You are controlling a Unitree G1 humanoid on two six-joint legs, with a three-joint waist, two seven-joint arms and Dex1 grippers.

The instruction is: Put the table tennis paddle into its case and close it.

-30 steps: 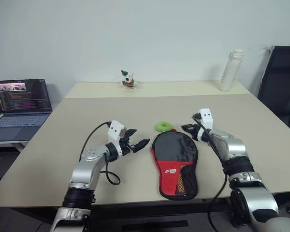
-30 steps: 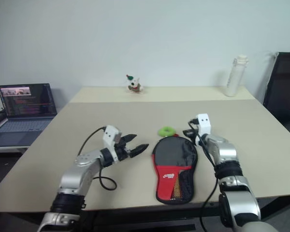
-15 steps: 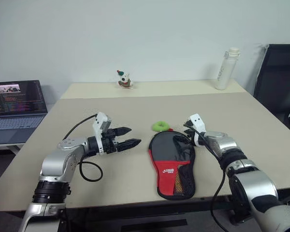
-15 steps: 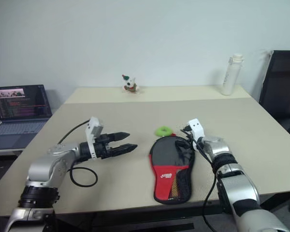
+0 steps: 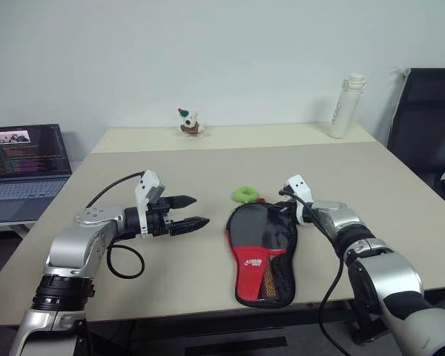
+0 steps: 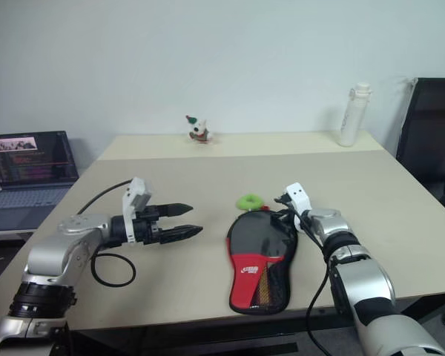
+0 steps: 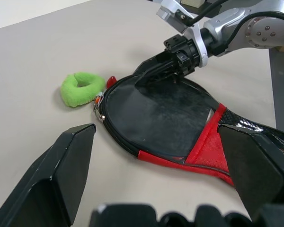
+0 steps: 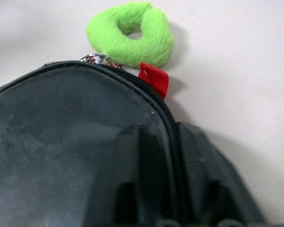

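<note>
The case (image 5: 261, 248) lies flat on the table (image 5: 208, 163), its black round end toward the back and its red panel and mesh toward the front edge. A tan strip shows through the mesh; otherwise the table tennis paddle is hidden. A zip pull (image 8: 92, 58) and a red tab (image 8: 154, 78) sit at the rim of the round end. My right gripper (image 7: 141, 80) is shut on the case's zipped rim at its back right side. Left of the case, my left gripper (image 5: 191, 211) hovers open above the table, pointing at it, holding nothing.
A fluffy green ring (image 5: 245, 194) lies just behind the case. At the table's far edge are a small toy figure (image 5: 187, 123) and a white bottle (image 5: 343, 106). A laptop (image 5: 26, 159) is open at the left, a black chair (image 5: 430, 111) at the right.
My left arm has drawn back to the left and risen, away from the case. My right gripper has come down onto the case's rim and closed. The camera has shifted.
</note>
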